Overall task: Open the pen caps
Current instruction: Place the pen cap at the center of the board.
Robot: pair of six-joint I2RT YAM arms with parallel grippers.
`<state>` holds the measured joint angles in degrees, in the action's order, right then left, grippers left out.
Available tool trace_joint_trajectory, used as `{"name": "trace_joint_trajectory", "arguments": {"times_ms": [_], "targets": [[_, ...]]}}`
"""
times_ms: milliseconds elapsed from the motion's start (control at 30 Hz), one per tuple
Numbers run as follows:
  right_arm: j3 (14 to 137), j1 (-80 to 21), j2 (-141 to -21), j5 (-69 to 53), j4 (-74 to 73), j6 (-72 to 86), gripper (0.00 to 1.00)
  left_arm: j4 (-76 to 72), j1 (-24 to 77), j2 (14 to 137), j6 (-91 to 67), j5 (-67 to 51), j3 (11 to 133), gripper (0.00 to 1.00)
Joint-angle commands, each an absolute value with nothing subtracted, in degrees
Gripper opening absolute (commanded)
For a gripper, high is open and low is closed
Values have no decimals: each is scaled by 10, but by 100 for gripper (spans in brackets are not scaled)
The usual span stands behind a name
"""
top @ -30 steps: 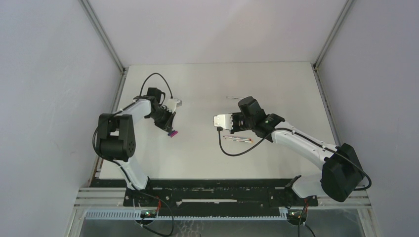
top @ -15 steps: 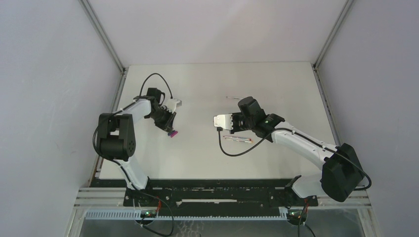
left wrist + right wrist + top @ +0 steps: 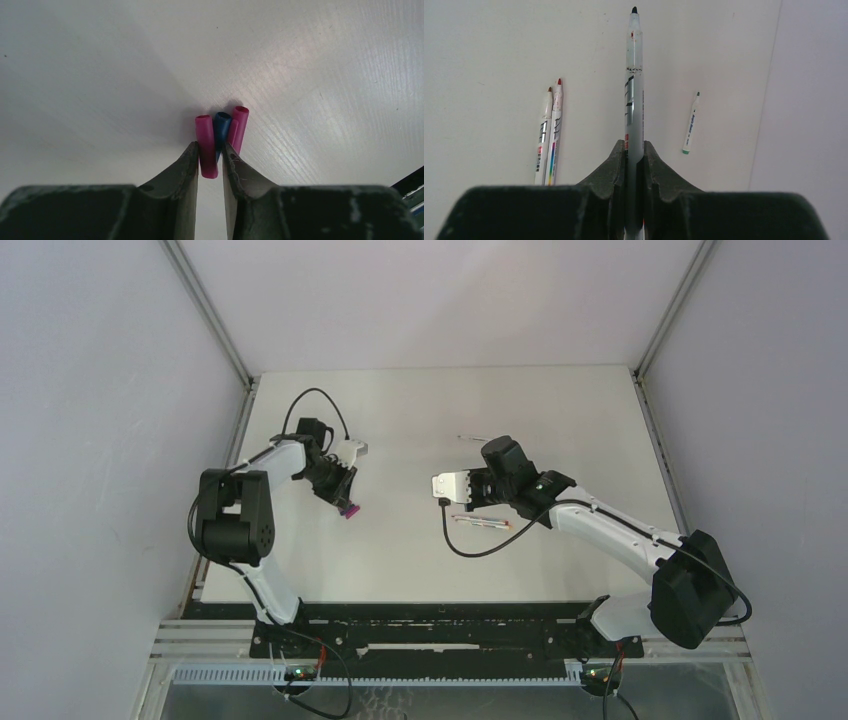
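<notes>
Left hand [image 3: 208,159] is opening around a magenta cap [image 3: 205,142], apparently low over the table [image 3: 100,75], touching the blue cap [image 3: 222,125]. Right hand [image 3: 634,155] grips an uncapped pen [image 3: 634,85]. Part the left fingers slowly, lest the caps scatter.

Magenta and blue caps; white pens with coloured tips.
In the left wrist view, a magenta cap [image 3: 206,155] lies by a dark blue cap [image 3: 222,125] and a second magenta cap [image 3: 239,125] on a white table [image 3: 100,60] with faint wood grain, and the left gripper [image 3: 209,146] is dull black. In the right wrist view, the black-tipped pen [image 3: 634,75] is grey-white with black and silver bars and a small red mark. The brown-tipped pen [image 3: 543,135] has black bars, the red-tipped pen [image 3: 555,130] a rainbow stripe, and the green-tipped pen [image 3: 690,122] blue lettering. The right gripper [image 3: 634,145] is dull black.
</notes>
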<state>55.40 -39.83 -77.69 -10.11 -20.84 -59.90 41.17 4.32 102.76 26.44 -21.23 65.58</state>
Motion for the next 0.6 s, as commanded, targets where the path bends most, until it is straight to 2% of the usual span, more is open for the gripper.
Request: {"name": "trace_joint_trajectory", "arguments": {"times_ms": [0, 200, 567], "targets": [[557, -402, -770, -98, -201, -608, 0, 407, 36, 1023, 257, -227, 673, 28], [557, -403, -771, -97, -202, -609, 0, 403, 32, 1016, 254, -226, 672, 35], [557, -403, -778, -93, -206, -609, 0, 391, 17, 988, 243, -226, 669, 37]]}}
